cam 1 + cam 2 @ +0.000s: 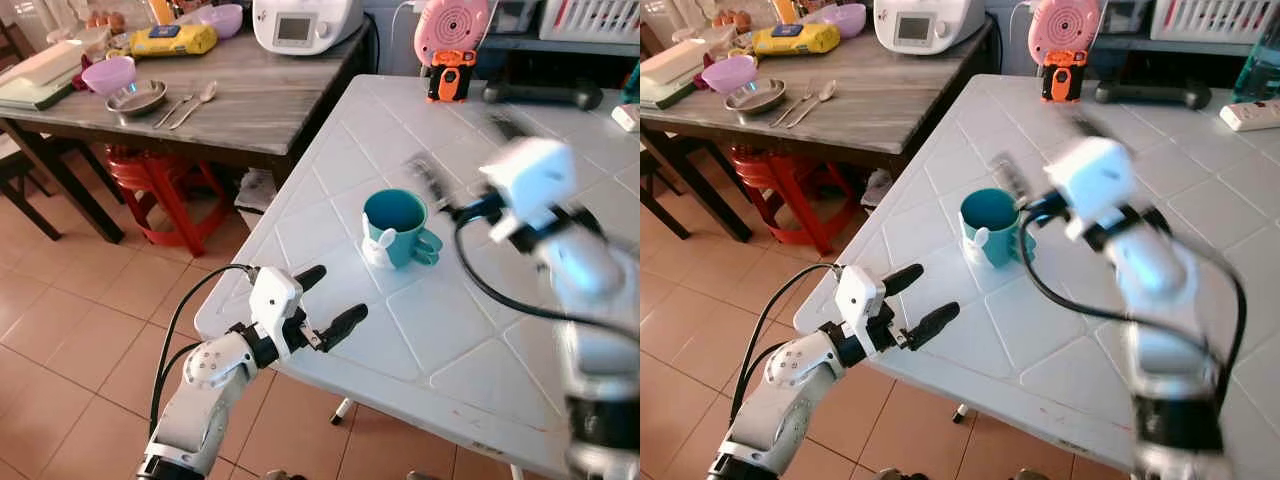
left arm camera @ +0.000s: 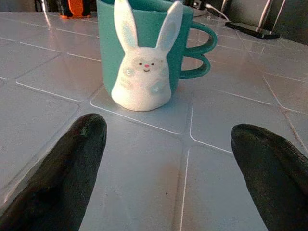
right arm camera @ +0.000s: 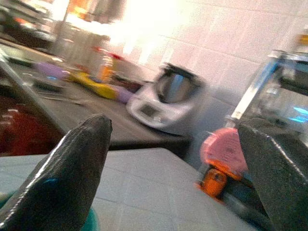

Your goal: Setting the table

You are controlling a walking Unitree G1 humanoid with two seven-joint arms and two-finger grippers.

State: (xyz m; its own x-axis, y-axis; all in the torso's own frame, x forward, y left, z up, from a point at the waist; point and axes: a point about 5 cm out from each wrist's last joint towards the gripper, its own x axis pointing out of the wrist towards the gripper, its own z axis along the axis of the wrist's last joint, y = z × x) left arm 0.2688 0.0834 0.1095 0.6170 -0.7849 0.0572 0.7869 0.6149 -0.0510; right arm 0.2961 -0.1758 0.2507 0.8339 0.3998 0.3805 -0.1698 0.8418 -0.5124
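Nearest me, my left gripper hovers at the near edge of the white tiled table, fingers spread wide and empty. My right gripper, blurred, also gapes wide beside the teal ceramic mug with a white rabbit figure. That arm could knock the mug over. It stands upright mid-table, double handle on its right

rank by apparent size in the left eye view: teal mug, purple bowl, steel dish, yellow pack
1. Teal mug, though it is nearest the camera.
2. Yellow pack.
3. Steel dish and purple bowl look about alike; unranked.
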